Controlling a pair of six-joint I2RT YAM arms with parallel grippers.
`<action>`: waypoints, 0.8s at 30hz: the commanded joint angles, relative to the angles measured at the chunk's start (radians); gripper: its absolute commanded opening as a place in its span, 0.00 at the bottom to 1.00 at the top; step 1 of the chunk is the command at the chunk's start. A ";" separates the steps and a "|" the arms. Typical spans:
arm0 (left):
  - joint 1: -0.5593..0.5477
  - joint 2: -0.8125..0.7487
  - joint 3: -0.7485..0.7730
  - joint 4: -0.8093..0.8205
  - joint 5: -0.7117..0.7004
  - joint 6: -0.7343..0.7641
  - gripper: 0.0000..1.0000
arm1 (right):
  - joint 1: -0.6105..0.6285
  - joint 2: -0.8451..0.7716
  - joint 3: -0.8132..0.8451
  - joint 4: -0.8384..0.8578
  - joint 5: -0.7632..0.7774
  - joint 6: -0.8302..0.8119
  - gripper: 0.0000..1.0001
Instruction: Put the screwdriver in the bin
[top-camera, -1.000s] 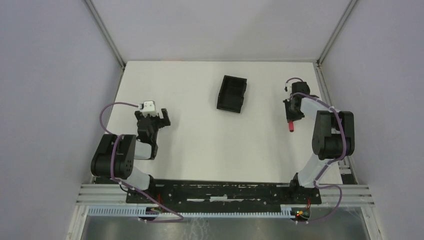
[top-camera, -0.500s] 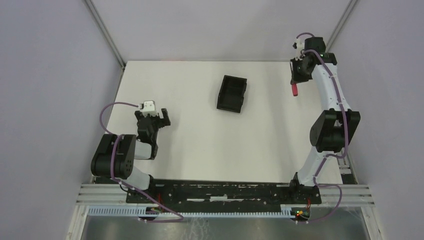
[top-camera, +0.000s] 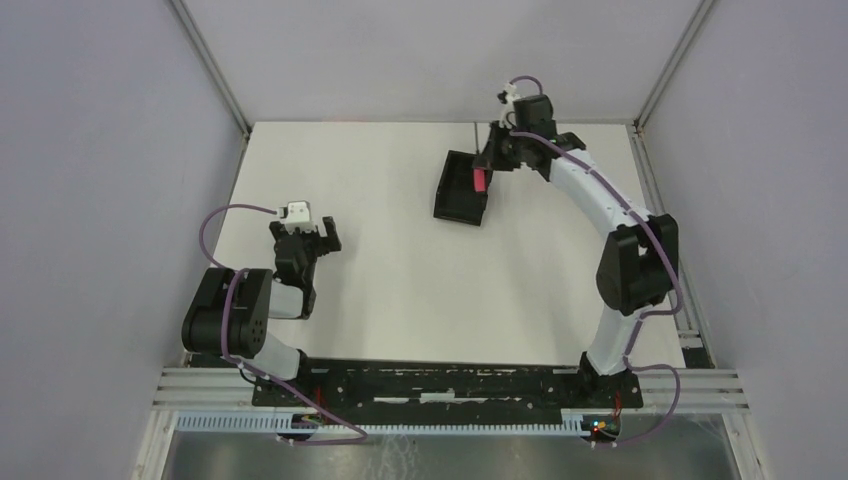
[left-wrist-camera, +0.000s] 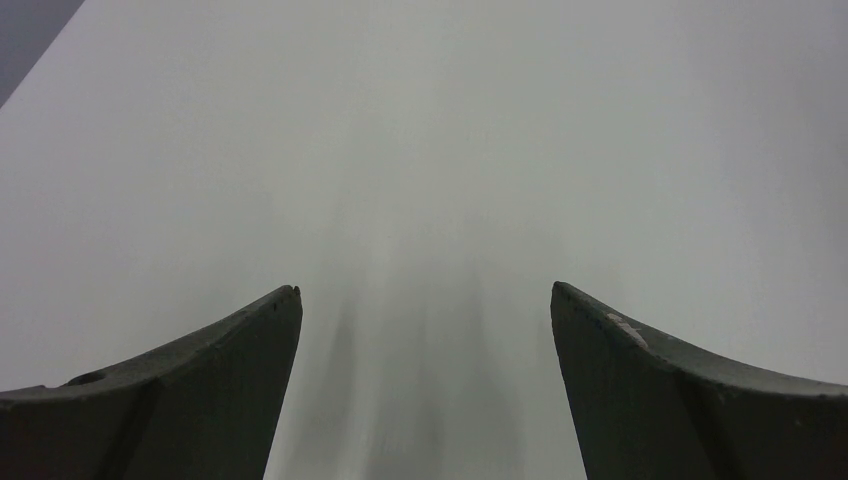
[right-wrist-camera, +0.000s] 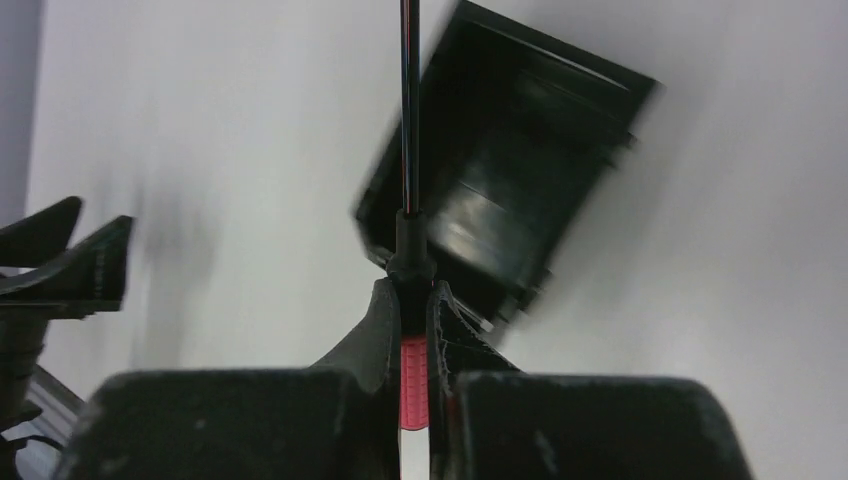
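Right tool (top-camera: 488, 167) clamped on the red handle of the screwdriver (top-camera: 479, 181), screwdriver held over an edge of the bin (top-camera: 446, 196), left tool (left-wrist-camera: 425, 300) spread open and empty over the white desk (top-camera: 400, 290), well apart from the bin.

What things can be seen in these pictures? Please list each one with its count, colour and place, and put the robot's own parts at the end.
small screwdriver with red handle and thin dark metal shaft: one, red and dark, held off the table, over the bin in the top view.
small rectangular black plastic bin: one, black, far middle of the table.
flat white table: one, white, under everything.
grey metal posts: two, grey, at the table's far corners.
left arm: one, black and white, near left, jaws open and empty.
right arm: one, black and white, stretched to the far middle, jaws shut on the red handle.
purple cables: two, purple, one along each arm.
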 joint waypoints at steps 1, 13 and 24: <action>-0.003 0.004 0.005 0.053 -0.002 0.016 1.00 | 0.119 0.115 0.206 0.142 0.064 0.055 0.00; -0.003 0.003 0.005 0.053 -0.002 0.016 1.00 | 0.218 0.261 0.246 0.139 0.322 -0.187 0.00; -0.003 0.003 0.005 0.053 -0.002 0.017 1.00 | 0.224 0.308 0.166 0.128 0.373 -0.235 0.21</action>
